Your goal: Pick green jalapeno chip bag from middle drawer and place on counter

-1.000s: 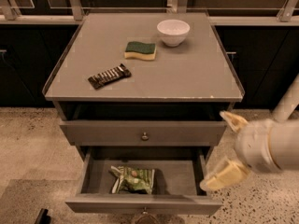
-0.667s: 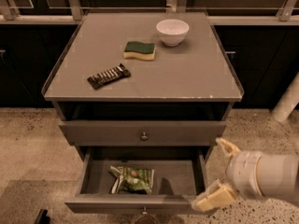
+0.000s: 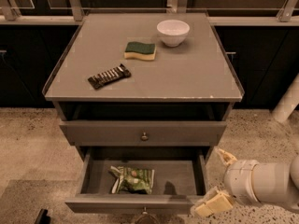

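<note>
The green jalapeno chip bag (image 3: 133, 179) lies crumpled in the left half of the open middle drawer (image 3: 187, 181), pulled out below a closed drawer. My gripper (image 3: 217, 181) is open and empty. It hangs just outside the drawer's right front corner, to the right of the bag. One fingertip (image 3: 225, 156) is up by the drawer's right wall and the other (image 3: 210, 204) is down by its front edge. The counter (image 3: 187, 73) is the grey cabinet top above.
On the counter stand a white bowl (image 3: 173, 32), a yellow sponge with a green top (image 3: 140, 50) and a dark striped snack bar (image 3: 109, 76). The closed drawer has a round knob (image 3: 145, 136). Speckled floor surrounds the cabinet. A white post (image 3: 287, 101) stands at the right.
My gripper and arm have dropped lower and shifted slightly left, from beside the closed drawer to the open drawer's right front corner. The bag has not moved.
</note>
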You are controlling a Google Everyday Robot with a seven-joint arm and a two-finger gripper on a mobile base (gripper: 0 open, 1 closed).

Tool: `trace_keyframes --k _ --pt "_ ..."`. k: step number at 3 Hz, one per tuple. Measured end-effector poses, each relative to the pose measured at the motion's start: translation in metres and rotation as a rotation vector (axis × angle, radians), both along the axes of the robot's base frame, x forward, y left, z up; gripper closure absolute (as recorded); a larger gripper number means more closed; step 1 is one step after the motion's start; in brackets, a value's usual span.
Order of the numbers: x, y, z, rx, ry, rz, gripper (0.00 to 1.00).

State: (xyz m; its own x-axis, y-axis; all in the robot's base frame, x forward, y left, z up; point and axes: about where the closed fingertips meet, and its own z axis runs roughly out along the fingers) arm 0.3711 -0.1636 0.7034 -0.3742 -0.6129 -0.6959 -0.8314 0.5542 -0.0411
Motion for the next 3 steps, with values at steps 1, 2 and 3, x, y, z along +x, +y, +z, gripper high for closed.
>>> trace_keyframes --k 1,2,3 --pt "0.001 0.003 -0.017 0.046 -0.017 -0.032 0.00" --pt "0.010 0.023 -0.064 0.104 0.011 -0.020 0.00" --pt "0.022 0.056 -0.118 0.147 0.073 0.020 0.00"
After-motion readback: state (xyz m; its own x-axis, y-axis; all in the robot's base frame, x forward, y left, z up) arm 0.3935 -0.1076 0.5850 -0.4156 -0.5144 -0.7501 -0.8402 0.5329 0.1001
